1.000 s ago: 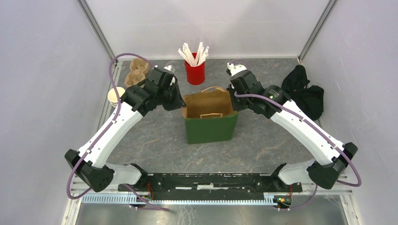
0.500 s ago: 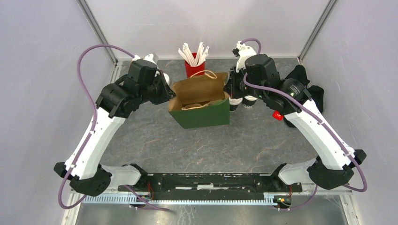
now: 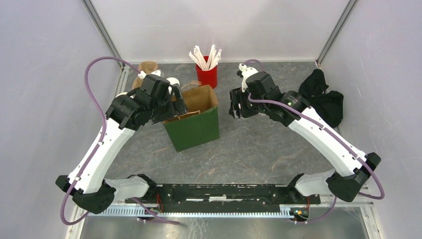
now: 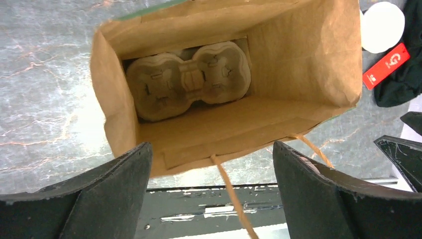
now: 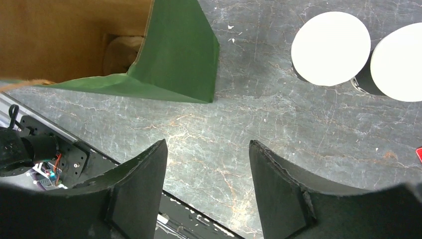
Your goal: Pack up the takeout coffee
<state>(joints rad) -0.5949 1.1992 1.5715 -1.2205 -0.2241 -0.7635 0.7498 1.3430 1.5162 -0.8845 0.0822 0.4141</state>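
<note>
Your left gripper [image 4: 211, 154] hangs over the open mouth of the green paper bag [image 3: 194, 130]. Its fingers are spread wide and nothing sits between them. From the left wrist view you look straight down the bag's brown inside to a moulded pulp cup carrier [image 4: 188, 84] lying flat on the bottom, both of its wells bare. One twine handle [image 4: 230, 186] flops over the near rim.

Your right gripper [image 5: 207, 147] hovers over the stone-patterned table [image 5: 239, 114], to the right of the bag and apart from it. Its fingers stand open and hold nothing.

The takeout coffee cups [image 5: 331, 48] are not in the bag. They stand upright on the table beyond the right gripper, well clear of the bag's green corner. The second cup [image 5: 399, 62] is just beside the first, and you cannot tell whether the white lids touch. In the top view the right arm hides them.

At the back a red holder [image 3: 206, 77] is full of white straws. A black cloth [image 3: 326, 99] lies at the right edge with a red tag [image 4: 385, 64].
</note>
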